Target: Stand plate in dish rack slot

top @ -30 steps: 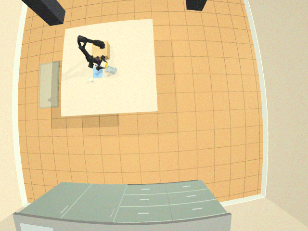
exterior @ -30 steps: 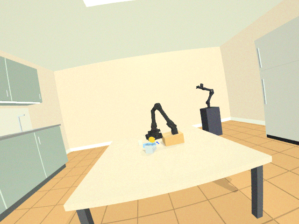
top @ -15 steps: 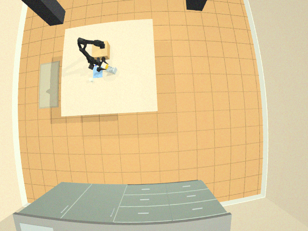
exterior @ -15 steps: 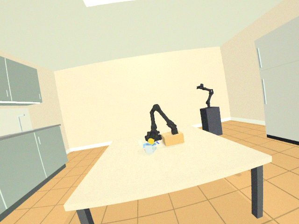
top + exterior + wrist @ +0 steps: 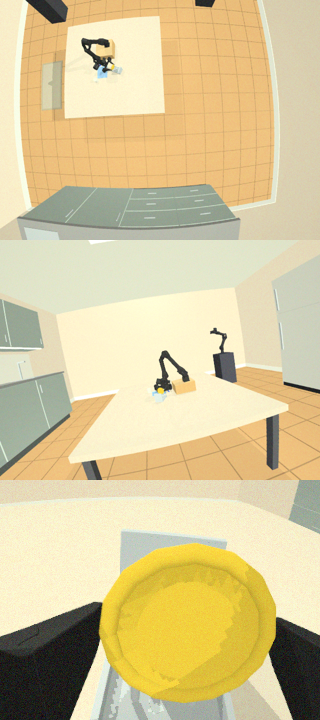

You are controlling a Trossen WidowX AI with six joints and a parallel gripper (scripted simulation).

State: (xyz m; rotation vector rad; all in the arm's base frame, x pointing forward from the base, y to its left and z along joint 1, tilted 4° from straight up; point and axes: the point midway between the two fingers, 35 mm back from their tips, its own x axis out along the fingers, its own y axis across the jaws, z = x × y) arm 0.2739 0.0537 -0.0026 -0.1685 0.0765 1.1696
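The yellow plate (image 5: 112, 67) (image 5: 160, 390) (image 5: 185, 630) is held by its two opposite edges between the fingers of my gripper (image 5: 187, 620), which is shut on it. In the exterior view its round face shows, so it stands roughly upright. The pale grey-blue dish rack (image 5: 119, 70) (image 5: 159, 397) (image 5: 172, 549) is on the table, just in front of and below the plate. In the wrist view the plate covers the middle of the rack. Whether its lower edge is inside a slot is hidden.
A light blue mat (image 5: 102, 73) lies beneath and beside the gripper. A small whitish object (image 5: 95, 80) (image 5: 149, 390) stands near the mat. A small dark blue item (image 5: 168, 391) lies near the gripper. The arm's base stands on a wooden block (image 5: 109, 51) (image 5: 184, 387).
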